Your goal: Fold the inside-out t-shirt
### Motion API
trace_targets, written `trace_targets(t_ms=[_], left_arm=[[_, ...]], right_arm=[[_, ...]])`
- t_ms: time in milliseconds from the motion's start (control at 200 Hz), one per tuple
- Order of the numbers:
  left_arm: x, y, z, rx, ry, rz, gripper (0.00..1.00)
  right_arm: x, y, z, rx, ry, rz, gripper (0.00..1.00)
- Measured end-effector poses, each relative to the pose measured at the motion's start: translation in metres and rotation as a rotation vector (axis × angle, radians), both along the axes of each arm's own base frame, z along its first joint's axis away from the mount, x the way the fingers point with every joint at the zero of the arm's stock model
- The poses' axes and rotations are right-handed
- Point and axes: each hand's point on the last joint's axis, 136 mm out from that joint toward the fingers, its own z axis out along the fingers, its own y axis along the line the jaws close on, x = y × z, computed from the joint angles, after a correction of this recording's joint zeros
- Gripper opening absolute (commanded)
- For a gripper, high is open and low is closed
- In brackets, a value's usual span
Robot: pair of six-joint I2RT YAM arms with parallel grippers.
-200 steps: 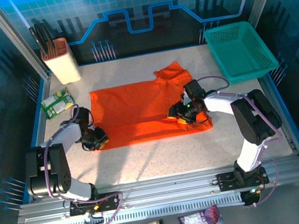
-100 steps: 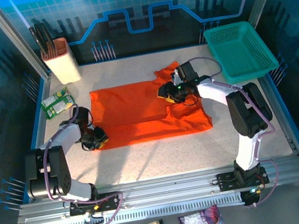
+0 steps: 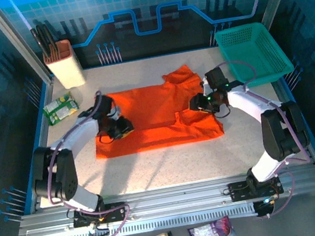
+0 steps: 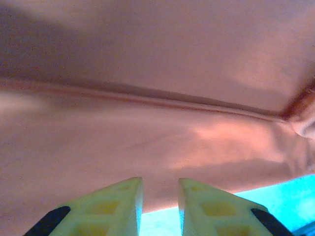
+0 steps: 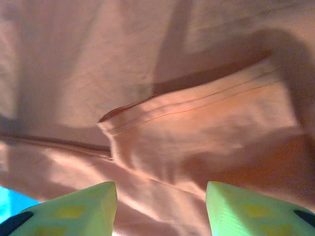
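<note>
The inside-out t-shirt (image 3: 157, 115) lies spread flat in the middle of the table, bright orange-red, with a sleeve bunched at its far right. My left gripper (image 3: 122, 128) sits low over the shirt's left part. In the left wrist view its jaws (image 4: 160, 179) stand a narrow gap apart, with the cloth (image 4: 157, 73) just beyond the tips and nothing pinched. My right gripper (image 3: 199, 103) hovers over the shirt's right side, near the folded sleeve. Its jaws (image 5: 160, 184) are open wide above a seamed fold of the cloth (image 5: 197, 123).
A teal mesh basket (image 3: 254, 53) stands at the back right, close to the right arm. A beige holder with dark utensils (image 3: 64, 64) is at the back left, and a green packet (image 3: 61, 108) lies at the left edge. Bare table runs along the front.
My left gripper moved from the shirt's near-left corner up and right onto the cloth; the shirt's left edge now slants. My right gripper went back over the shirt's body, then right.
</note>
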Motion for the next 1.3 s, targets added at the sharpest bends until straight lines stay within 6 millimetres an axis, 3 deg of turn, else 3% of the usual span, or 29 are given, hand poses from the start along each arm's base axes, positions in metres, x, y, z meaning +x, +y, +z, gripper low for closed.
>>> trace_targets(t_ms=[215,405,535,660,825,1026,1301], left_arm=[[0.032,-0.084,0.000,-0.015,-0.068,-0.210,0.28],[0.052,-0.143,-0.003,-0.020,-0.118,-0.350,0.34],[0.056,-0.171,-0.001,-0.018,-0.153,-0.431,0.36],[0.056,-0.184,-0.005,-0.003,-0.157,-0.472,0.37],[0.057,-0.187,-0.017,0.022,-0.130,-0.492,0.36],[0.062,-0.193,-0.025,0.030,-0.122,-0.504,0.31],[0.068,-0.195,-0.026,0.055,-0.134,-0.496,0.07]], right_arm=[[0.005,-0.031,-0.011,-0.114,-0.011,0.085,0.39],[0.029,-0.034,-0.024,-0.180,-0.021,0.170,0.35],[0.045,-0.034,-0.037,-0.195,-0.015,0.208,0.33],[0.056,-0.033,-0.051,-0.202,0.003,0.229,0.34],[0.061,-0.032,-0.063,-0.208,0.020,0.246,0.33],[0.062,-0.031,-0.064,-0.208,0.019,0.262,0.16],[0.060,-0.031,-0.052,-0.206,0.007,0.263,0.04]])
